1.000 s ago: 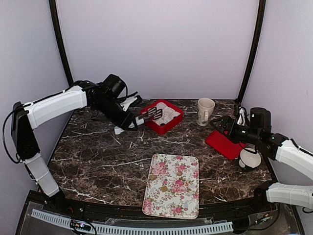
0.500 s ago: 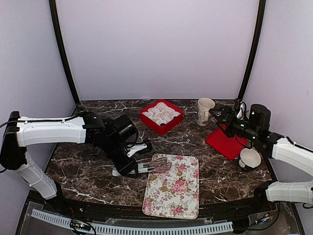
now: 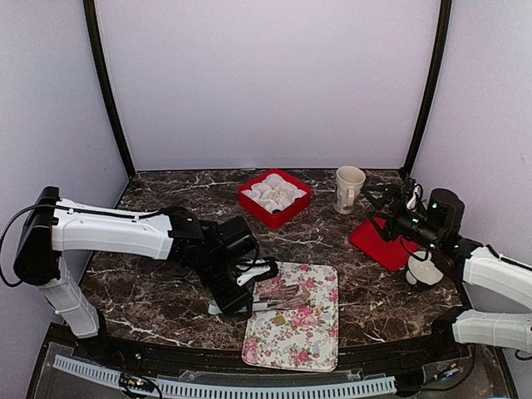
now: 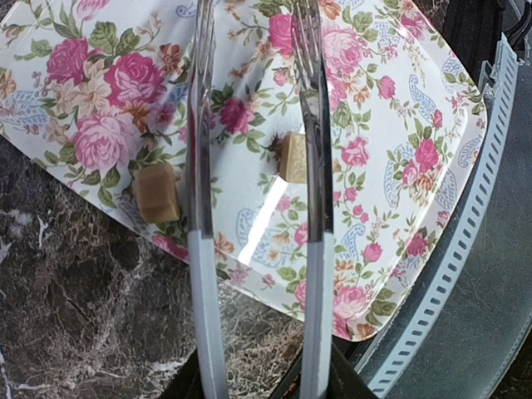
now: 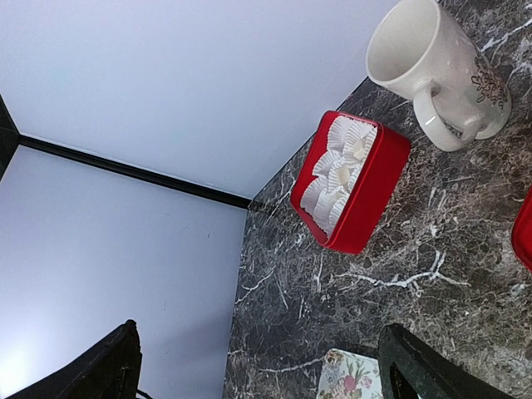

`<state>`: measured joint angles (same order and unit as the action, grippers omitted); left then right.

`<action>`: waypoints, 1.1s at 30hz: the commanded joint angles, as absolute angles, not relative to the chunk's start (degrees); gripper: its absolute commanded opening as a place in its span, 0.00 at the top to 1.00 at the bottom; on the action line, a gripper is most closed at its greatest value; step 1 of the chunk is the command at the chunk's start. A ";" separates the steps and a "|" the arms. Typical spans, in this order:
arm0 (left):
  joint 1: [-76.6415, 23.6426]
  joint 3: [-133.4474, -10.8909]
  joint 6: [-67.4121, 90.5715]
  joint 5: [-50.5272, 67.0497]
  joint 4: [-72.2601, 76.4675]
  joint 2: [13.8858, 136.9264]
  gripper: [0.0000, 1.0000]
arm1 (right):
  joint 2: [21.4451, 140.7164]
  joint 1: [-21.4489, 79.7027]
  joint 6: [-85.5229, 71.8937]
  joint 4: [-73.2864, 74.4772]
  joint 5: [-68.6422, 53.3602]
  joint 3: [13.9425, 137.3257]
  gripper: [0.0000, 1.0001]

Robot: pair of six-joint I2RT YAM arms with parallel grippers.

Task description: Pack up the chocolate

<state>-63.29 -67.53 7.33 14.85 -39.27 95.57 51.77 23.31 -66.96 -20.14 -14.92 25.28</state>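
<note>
Marble desk (image 3: pixel 150 287) at lower centre bore a floral tray (image 3: pixel 316 332), where the left pincer (image 4: pixel 253 100) hung spread around one tan chocolate (image 4: pixel 293 158) (another piece (image 4: pixel 158 193) lay just outside the fingers), so the pick seemed in hand, with closing and lifting due.

Tan chocolate (image 4: pixel 158 193) sits just outside left pincer (image 4: pixel 253 25).

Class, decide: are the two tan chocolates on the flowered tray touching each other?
Apart. The left wrist view shows bare flowered tray between the edge chocolate and the middle chocolate.
</note>
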 commanded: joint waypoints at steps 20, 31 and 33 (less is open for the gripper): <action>-64.07 -74.93 7.10 11.76 -40.56 101.00 0.74 | 50.41 23.73 -67.33 -22.02 -13.51 24.17 0.00; -57.23 -76.41 8.43 15.13 -38.42 94.31 0.84 | 49.93 23.73 -65.92 -21.38 -13.44 24.52 0.00; -54.53 -77.58 8.49 16.51 -37.82 93.61 0.85 | 49.92 23.73 -65.63 -21.15 -13.41 24.56 0.00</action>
<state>-59.13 -74.11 7.97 13.76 -39.46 98.67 50.85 23.31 -67.05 -19.97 -14.02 24.88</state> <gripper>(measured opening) 0.268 0.999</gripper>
